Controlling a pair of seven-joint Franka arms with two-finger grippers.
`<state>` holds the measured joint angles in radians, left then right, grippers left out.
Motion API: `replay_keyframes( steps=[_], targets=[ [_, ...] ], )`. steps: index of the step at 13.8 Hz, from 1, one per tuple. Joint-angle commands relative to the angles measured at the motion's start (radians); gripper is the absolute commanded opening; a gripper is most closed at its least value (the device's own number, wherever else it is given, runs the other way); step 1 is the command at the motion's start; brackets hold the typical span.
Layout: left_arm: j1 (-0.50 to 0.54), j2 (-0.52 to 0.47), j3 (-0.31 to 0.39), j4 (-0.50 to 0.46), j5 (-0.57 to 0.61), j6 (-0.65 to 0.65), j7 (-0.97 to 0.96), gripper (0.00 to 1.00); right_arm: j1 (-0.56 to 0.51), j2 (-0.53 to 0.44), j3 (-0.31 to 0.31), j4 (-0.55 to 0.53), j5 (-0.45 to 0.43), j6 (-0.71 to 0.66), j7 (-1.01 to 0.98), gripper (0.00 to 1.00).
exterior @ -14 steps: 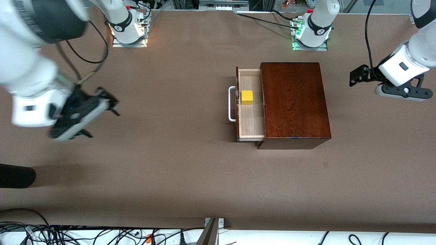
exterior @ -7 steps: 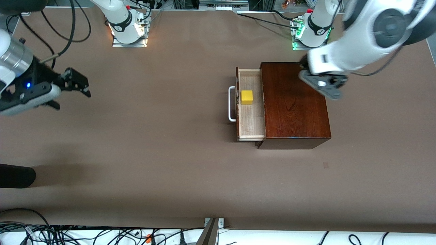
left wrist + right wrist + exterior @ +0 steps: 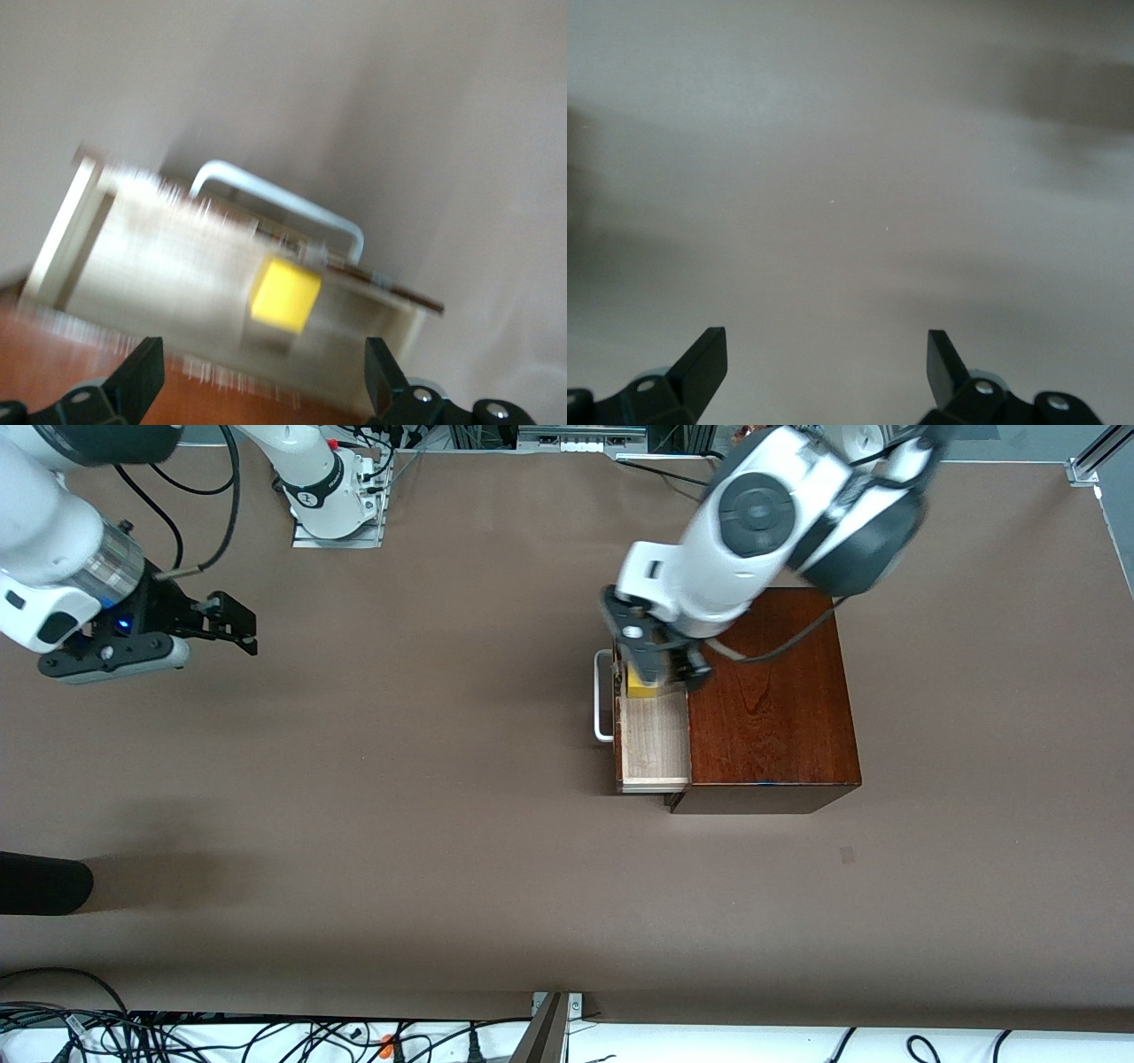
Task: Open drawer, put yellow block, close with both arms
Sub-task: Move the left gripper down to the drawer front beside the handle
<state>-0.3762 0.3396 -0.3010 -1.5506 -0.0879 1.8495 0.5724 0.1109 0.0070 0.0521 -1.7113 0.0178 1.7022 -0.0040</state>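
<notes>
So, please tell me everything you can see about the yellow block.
The yellow block is a small, bright yellow cube with plain faces. It sits on the pale wooden floor of the open drawer, close to the front panel with the white handle. The left claw hangs open above it without touching it, hiding most of it from the front camera.

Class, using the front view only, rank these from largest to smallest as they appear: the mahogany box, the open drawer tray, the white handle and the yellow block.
1. Mahogany box
2. Drawer tray
3. White handle
4. Yellow block, smallest, though the left end effector covers most of it.
</notes>
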Motion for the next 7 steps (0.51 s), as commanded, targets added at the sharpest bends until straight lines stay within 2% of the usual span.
replay_keyframes(
  steps=[1, 4, 7],
  targets=[
    [-0.058, 0.105, 0.005, 0.044, -0.006, 0.107, 0.197, 1.00, 0.004, -0.019, -0.011, -0.019, -0.019, 0.014, 0.032, 1.00],
    [-0.128, 0.189, 0.005, 0.040, 0.020, 0.181, 0.335, 1.00, 0.003, -0.003, -0.041, 0.022, -0.018, 0.004, 0.006, 1.00],
    [-0.158, 0.242, 0.005, 0.023, 0.137, 0.182, 0.345, 1.00, 0.000, 0.007, -0.049, 0.061, -0.015, -0.018, 0.002, 1.00]
  ],
)
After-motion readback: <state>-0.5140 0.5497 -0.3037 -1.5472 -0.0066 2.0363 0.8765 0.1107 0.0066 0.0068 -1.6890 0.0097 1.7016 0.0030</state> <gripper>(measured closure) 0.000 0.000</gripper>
